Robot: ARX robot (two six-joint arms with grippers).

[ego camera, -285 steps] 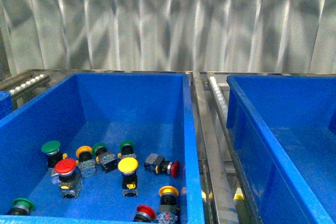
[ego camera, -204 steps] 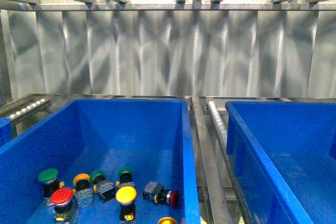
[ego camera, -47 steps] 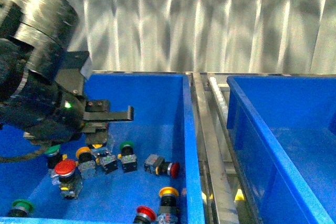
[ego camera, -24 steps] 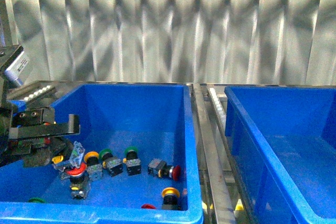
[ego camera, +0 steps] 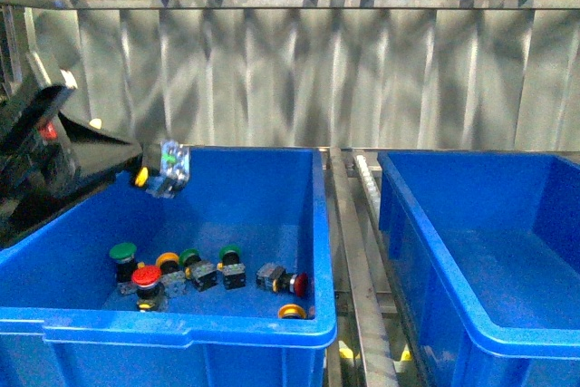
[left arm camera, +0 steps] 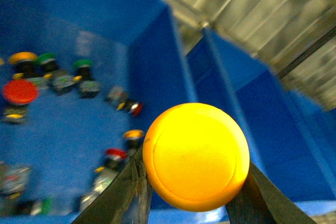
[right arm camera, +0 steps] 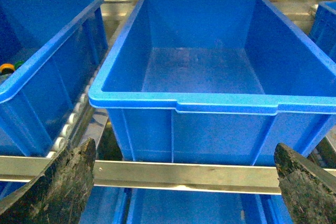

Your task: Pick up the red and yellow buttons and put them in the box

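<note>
Yellow button [left arm camera: 195,156] held above left crate [ego camera: 181,328], blue box [ego camera: 480,197] upright alongside

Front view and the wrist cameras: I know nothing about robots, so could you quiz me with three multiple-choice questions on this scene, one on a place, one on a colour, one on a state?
1. Where is the button that the left gripper holds?
A. in the air above the left crate
B. lying on its floor
C. resting on its rim

2. What colour is that button's cap?
A. green
B. red
C. yellow

3. How is the right gripper?
A. open, holding nothing
B. shut on a red cap
C. shut on a green cap

Answers: 1 A, the front view shows it hanging over the crate. 2 C, the left wrist view shows a yellow cap. 3 A, its jaws stand wide apart.
</note>
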